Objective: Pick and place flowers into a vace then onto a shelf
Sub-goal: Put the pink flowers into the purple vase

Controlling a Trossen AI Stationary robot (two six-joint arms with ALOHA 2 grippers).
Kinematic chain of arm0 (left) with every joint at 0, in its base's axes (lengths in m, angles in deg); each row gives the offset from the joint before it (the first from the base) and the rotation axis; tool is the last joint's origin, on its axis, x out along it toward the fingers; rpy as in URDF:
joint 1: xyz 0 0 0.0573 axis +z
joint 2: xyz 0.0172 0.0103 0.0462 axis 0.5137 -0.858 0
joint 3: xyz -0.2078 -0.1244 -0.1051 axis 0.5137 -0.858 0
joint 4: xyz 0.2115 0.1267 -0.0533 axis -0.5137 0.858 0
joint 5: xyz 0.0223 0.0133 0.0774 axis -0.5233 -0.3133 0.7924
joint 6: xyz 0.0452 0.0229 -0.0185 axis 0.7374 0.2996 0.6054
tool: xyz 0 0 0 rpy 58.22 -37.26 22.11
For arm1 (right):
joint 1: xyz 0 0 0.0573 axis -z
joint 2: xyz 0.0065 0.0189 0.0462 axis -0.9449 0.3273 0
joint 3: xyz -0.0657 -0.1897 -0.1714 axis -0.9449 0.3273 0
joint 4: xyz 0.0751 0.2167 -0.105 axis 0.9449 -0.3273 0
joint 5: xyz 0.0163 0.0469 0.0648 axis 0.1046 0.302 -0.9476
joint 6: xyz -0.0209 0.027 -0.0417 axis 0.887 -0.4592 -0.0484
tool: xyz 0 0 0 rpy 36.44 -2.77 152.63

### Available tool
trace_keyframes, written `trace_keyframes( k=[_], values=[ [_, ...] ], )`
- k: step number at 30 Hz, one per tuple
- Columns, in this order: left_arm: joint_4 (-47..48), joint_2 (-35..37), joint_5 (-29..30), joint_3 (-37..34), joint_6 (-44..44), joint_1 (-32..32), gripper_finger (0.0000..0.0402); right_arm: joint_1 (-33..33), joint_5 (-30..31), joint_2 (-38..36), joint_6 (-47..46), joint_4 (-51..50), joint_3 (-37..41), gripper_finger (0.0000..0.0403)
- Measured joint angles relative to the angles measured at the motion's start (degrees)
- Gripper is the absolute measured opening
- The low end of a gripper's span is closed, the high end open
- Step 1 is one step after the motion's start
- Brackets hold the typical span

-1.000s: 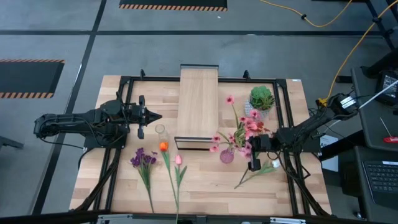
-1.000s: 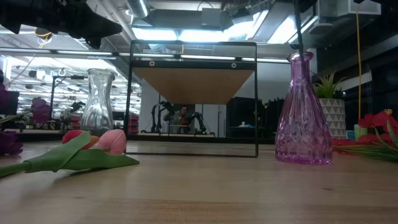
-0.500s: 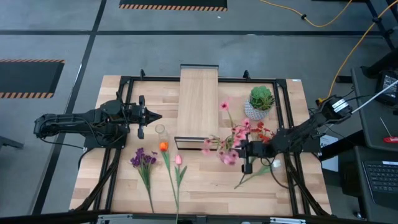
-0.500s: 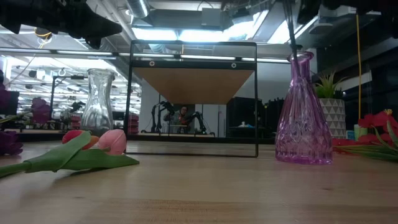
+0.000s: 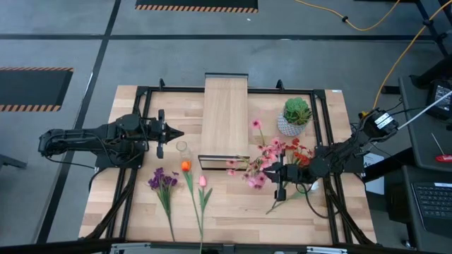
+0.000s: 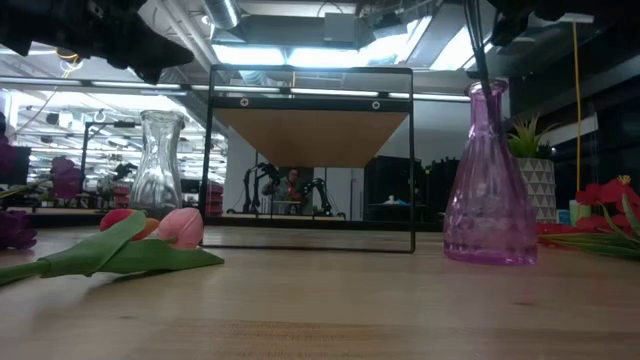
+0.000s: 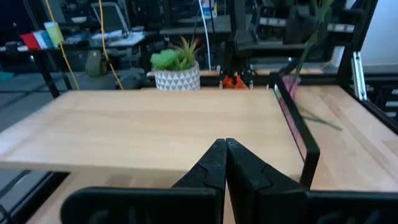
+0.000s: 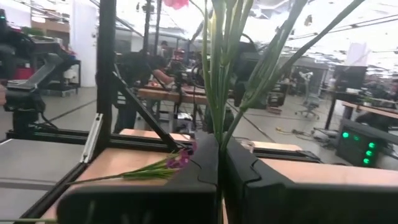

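The pink blossoms (image 5: 263, 164) have shifted leftward, their stems clamped in the right gripper (image 5: 281, 173) jaws; left gripper (image 5: 176, 132) jaws together.

Glossy faceted purple glass vase (image 6: 489, 185); matt light-wood shelf (image 5: 224, 116).

The vase (image 6: 489, 180) is purple cut glass; another vase (image 6: 158, 165) is clear. Pink blossoms (image 5: 260, 166) top green stems. An orange tulip (image 5: 186, 166), pink tulip (image 5: 202, 181) and purple cluster (image 5: 162, 180) lie on pale wood. The plant pot (image 6: 538, 188) bears white triangles.
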Motion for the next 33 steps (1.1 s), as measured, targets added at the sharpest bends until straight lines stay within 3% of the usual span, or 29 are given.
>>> trace_keyframes(
  k=[13,33],
  values=[
    [0.7,0.0,0.0,0.0,0.0,0.0,0.0004,-0.4,7.1,4.4,-1.0,1.0,0.0,0.0],
    [0.8,0.0,0.0,0.0,0.0,0.0,0.0004,-0.8,8.6,7.5,-5.3,0.5,0.0,0.0013]
  ],
)
